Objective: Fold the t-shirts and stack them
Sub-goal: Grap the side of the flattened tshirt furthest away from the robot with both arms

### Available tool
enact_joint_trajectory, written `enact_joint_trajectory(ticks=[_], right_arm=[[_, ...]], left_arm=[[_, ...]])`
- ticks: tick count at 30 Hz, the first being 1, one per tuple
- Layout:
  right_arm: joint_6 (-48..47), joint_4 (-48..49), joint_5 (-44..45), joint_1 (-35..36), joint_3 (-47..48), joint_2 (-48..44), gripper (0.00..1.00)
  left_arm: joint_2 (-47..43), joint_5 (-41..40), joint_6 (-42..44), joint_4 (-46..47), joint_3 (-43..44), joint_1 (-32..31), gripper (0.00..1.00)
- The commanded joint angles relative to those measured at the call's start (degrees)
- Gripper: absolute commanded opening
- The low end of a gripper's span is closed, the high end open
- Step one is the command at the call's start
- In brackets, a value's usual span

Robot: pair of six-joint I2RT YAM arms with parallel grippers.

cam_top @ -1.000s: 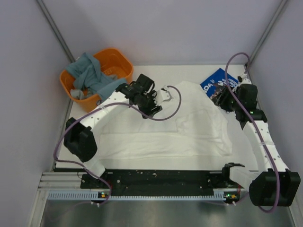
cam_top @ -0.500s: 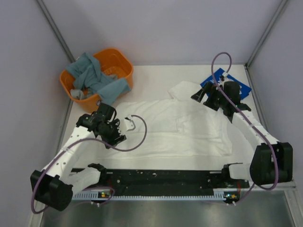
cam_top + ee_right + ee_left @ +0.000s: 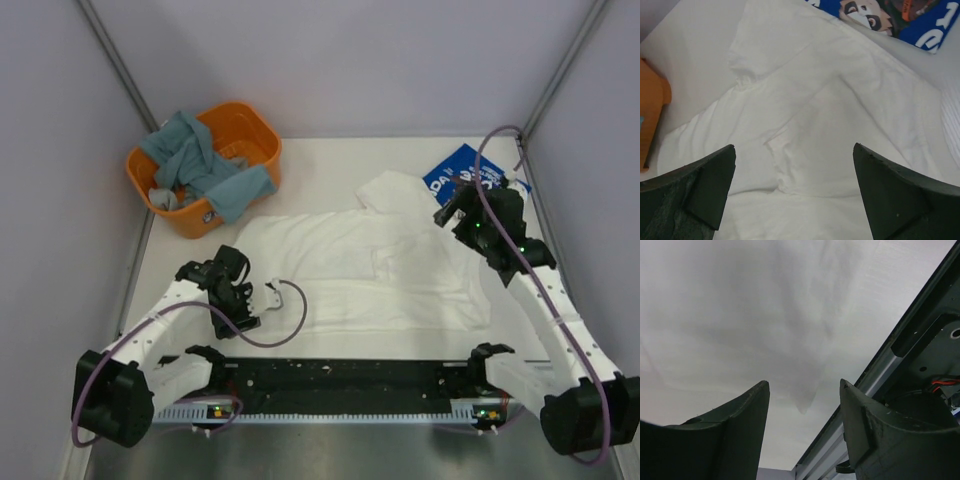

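The large white t-shirt (image 3: 380, 270) lies spread on the table, plain side up, with no print showing. It also fills the right wrist view (image 3: 805, 115) and the left wrist view (image 3: 740, 315). The royal-blue t-shirt (image 3: 462, 176) lies folded at the far right, partly under the white one, and shows in the right wrist view (image 3: 900, 17). My left gripper (image 3: 270, 294) is open and empty over the shirt's near-left corner (image 3: 804, 390). My right gripper (image 3: 450, 212) is wide open and empty above the shirt's right side (image 3: 795, 152).
An orange basket (image 3: 250, 128) with grey-blue cloth in it stands at the far left; its edge shows in the right wrist view (image 3: 650, 107). The black rail (image 3: 340, 375) runs along the near edge and shows in the left wrist view (image 3: 920, 340). Walls close in both sides.
My left gripper has drawn back from the shirt's far middle to its near-left corner and the cloth now lies flatter. My right gripper swung over the shirt, then back to the right.
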Motion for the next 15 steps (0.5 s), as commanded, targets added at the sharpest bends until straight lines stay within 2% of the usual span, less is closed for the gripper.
enact_joint_trajectory(ticks=[1,3,6,10,15], right_arm=[[14.4,-10.8,8.5,-3.1,-0.5,-5.7,0.99],[16.4,-11.0,4.2,-6.8,-3.8,-8.6,0.99],[14.6,-8.0,-8.5,-14.0,-8.7,-13.4,0.99],[15.4,-7.3,-7.7,-16.3,-11.3,-21.1,0.99],[25.4,-6.8,-0.7,-17.2,-15.8,-34.5,0.99]], left_arm=[[0.5,1.3,5.0,1.2,-1.7,0.0,0.63],[-0.1,2.3,6.5,1.5,-2.4,0.0,0.63],[-1.0,2.9,6.1,3.0,-3.4,0.0,0.63],[-4.4,1.5,6.6,5.4,-5.9,0.1,0.63],[-6.2,2.5,3.9,5.9,-5.9,0.0,0.63]])
